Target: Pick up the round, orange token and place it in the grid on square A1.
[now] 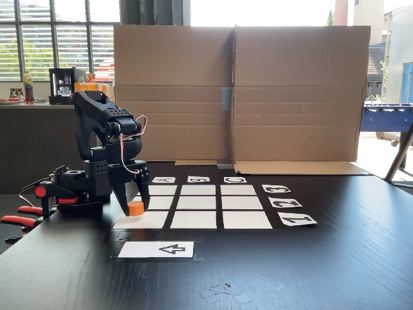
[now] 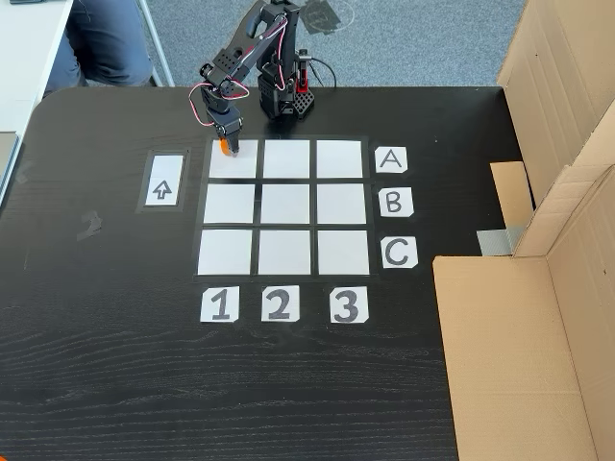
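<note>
The small orange token (image 1: 135, 208) (image 2: 227, 148) is pinched between the black fingers of my gripper (image 1: 135, 207) (image 2: 228, 143), which is shut on it. The gripper points down at the left end of the 3x3 grid of white squares (image 1: 198, 204) (image 2: 283, 206). The token hangs low over square A1 (image 1: 150, 221) (image 2: 240, 165), at that square's edge nearest the arm's base. I cannot tell whether it touches the paper. Labels A, B, C and 1, 2, 3 run along two sides of the grid.
A white card with a black arrow (image 1: 157, 249) (image 2: 162, 181) lies just outside the grid beside A1. The arm's base (image 1: 77, 187) (image 2: 283, 96) is clamped at the table edge. A cardboard wall (image 1: 258, 90) (image 2: 538, 317) stands beyond the labels A, B, C. A person's legs (image 2: 106, 38) are beyond the table.
</note>
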Robot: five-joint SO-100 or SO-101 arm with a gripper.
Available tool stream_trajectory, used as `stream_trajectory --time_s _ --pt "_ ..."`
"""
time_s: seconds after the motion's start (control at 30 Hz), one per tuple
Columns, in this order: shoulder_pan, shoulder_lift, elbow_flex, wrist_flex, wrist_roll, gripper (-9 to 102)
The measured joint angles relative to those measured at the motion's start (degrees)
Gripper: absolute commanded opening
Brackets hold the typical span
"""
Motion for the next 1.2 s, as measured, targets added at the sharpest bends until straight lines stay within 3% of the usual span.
stream_trajectory --time_s 0.47,0.8,1.2 --pt "-1.7 -4.3 0.5 -3.6 0.0 10" --pt "-1.8 -4.9 0.5 -4.1 0.0 30" --pt "2.4 -1.8 0.6 -4.7 -3.1 35"
